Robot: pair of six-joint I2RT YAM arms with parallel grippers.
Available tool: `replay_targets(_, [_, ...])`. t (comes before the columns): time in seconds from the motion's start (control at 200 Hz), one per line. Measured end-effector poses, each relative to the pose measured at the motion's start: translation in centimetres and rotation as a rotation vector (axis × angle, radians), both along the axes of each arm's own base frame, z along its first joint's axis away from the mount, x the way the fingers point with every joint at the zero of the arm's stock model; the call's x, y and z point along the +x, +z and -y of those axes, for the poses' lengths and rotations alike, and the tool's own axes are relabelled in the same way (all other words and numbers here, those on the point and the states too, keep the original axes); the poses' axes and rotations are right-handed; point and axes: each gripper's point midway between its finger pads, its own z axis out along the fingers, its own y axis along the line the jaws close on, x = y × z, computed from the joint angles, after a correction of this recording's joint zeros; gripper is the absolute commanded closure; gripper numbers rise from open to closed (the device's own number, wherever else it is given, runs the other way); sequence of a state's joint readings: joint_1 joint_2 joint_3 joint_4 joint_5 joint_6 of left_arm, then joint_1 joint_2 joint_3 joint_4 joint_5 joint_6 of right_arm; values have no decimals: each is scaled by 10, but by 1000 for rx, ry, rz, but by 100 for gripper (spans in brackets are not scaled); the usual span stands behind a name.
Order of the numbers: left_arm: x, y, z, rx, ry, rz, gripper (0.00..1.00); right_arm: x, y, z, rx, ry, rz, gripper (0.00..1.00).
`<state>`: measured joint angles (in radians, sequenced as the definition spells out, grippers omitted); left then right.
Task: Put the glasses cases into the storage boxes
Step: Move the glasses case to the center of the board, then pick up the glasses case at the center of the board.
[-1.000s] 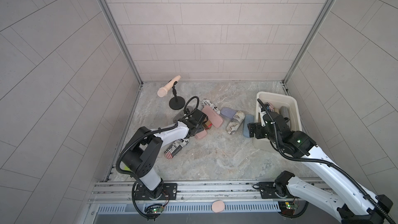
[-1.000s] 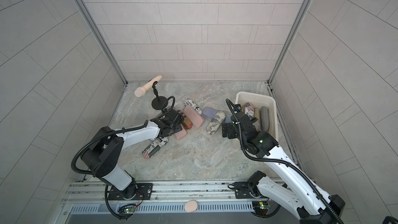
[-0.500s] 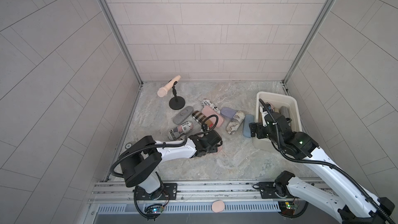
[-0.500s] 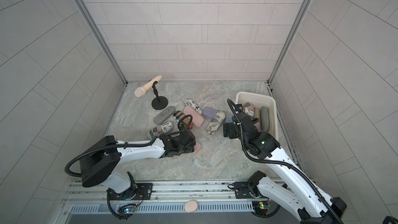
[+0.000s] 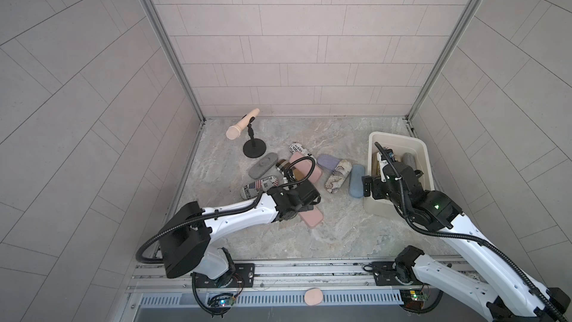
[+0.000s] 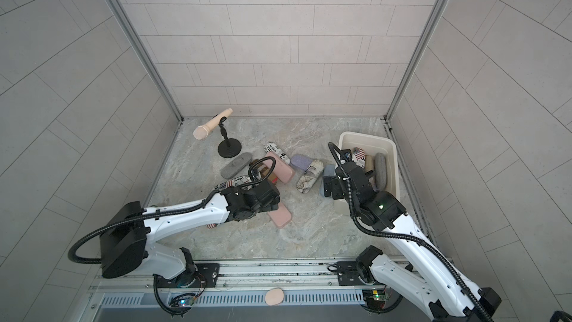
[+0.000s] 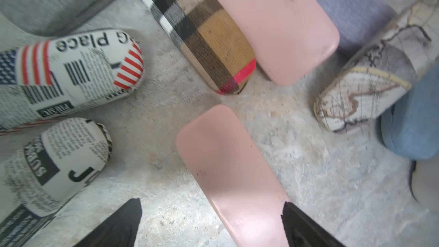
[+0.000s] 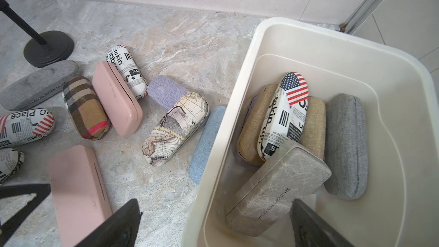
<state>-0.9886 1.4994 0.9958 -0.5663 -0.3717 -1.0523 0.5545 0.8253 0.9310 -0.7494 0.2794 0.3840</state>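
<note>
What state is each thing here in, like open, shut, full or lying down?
storage tub: upright, partly filled with cases.
near pink case: shut, flat on the floor.
far pink case: shut, on the floor.
left gripper: open, straddling the near pink case.
right gripper: open, empty, over the storage tub's edge.
microphone: tilted on its upright stand.

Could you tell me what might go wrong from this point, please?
1. The left gripper is open over the nearer pink case, which sits off-centre against one finger; closing may twist it away.
2. The right gripper hangs open astride the storage box wall; lowering could hit the rim and shove the box.
3. The light blue case lies right beside that wall, leaving little finger room.
</note>
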Motion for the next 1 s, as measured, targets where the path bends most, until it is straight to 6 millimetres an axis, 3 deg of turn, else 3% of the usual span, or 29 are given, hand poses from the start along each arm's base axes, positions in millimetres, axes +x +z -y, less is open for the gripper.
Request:
replay_targets(0.23, [14,-12,-1,28,90,-114,0,-2,4,6,-5,-19,18,0])
replay_targets(0.56, [-1,-22,20,-102,126,-282,0,-5,3,12,-8,-34,19,0])
replay_targets(0.66, [1,-35,26,-133,151,-338,0,-5,2,12,-4,-38,17,0])
replay_targets(0.856, [3,-61,17,-131,247,-425,1,-7,-1,13,1,-43,13,0])
replay_targets(1.001, [8,-70,17,-148,272,-446,10,-9,2,13,12,-42,22,0])
